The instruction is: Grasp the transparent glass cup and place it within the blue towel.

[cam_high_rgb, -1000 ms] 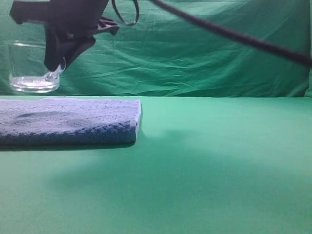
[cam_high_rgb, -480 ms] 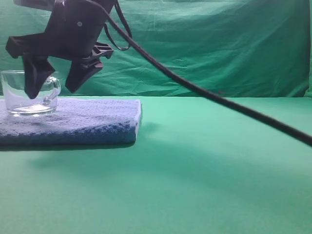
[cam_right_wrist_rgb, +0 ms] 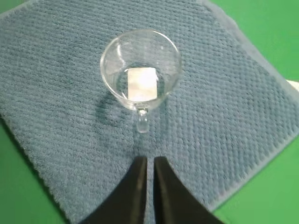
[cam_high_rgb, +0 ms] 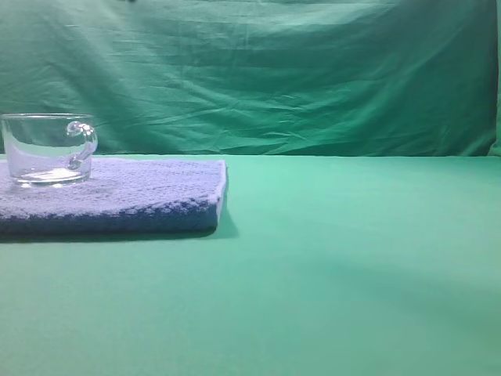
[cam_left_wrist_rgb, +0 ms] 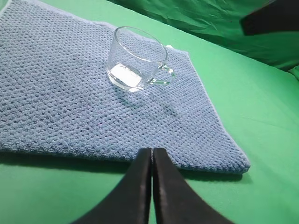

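Note:
The transparent glass cup (cam_high_rgb: 48,149) stands upright on the blue towel (cam_high_rgb: 149,196) toward its back right part, handle to the right. Neither gripper shows in the exterior view. In the left wrist view the cup (cam_left_wrist_rgb: 135,60) sits on the towel (cam_left_wrist_rgb: 56,102); my left gripper (cam_left_wrist_rgb: 152,150) is shut and empty, over the towel's near edge. In the right wrist view my right gripper (cam_right_wrist_rgb: 150,158) is high above the towel (cam_right_wrist_rgb: 224,116), its jaws almost together and empty, just behind the cup's (cam_right_wrist_rgb: 140,70) handle and clear of it.
Green cloth covers the table (cam_high_rgb: 352,266) and hangs as a backdrop (cam_high_rgb: 313,70). A dark part of the other arm (cam_left_wrist_rgb: 275,16) shows at the top right of the left wrist view.
The right gripper set the cup on the towel, let go, rose out of the exterior view, and its jaws closed. The cup now stands alone on the towel.

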